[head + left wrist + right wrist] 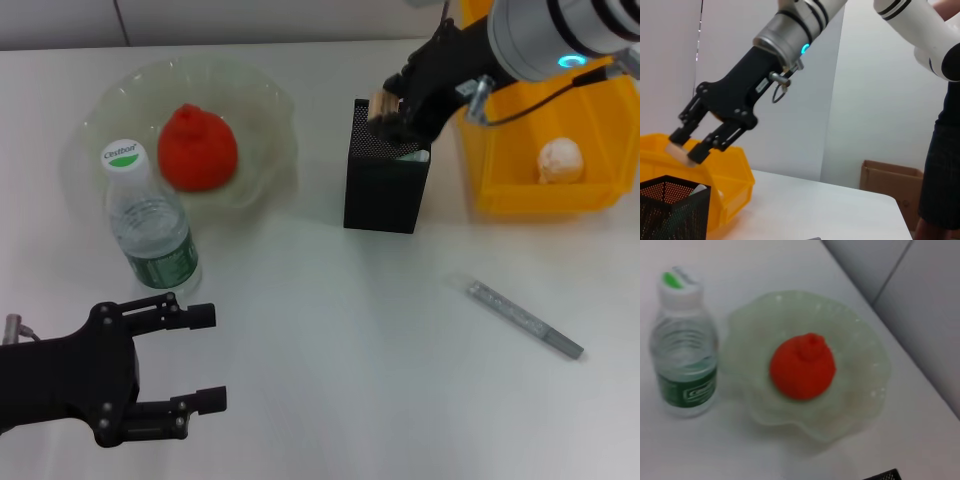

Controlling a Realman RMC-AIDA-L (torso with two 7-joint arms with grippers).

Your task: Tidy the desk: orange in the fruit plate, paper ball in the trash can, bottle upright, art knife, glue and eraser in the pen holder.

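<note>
The big white desk (330, 340) holds everything. At about 2 o'clock on it sits the yellow trash can (520, 190), and the white paper ball (559, 160) is already inside. At about 10 o'clock is the pale green fruit plate (260, 110), with the orange (198, 148) lying in it. The bottle (150, 225) stands upright just at 7 o'clock of the plate. So those three jobs look done.

Near the middle, toward 1 o'clock, stands the black pen holder (385, 185). Something pale pokes out of its top; it may be the glue, but I cannot tell. The right gripper (392, 112) hangs right over the holder, its jaws clamped on the tan eraser (379, 104), which has not yet been dropped in. The grey art knife lies on the desk at about 4 o'clock, so it is left to do.

The left gripper (205, 358) waits at 8 o'clock, jaws apart, holding nothing.

The bottle cap has a green mark with writing too small to read.
</note>
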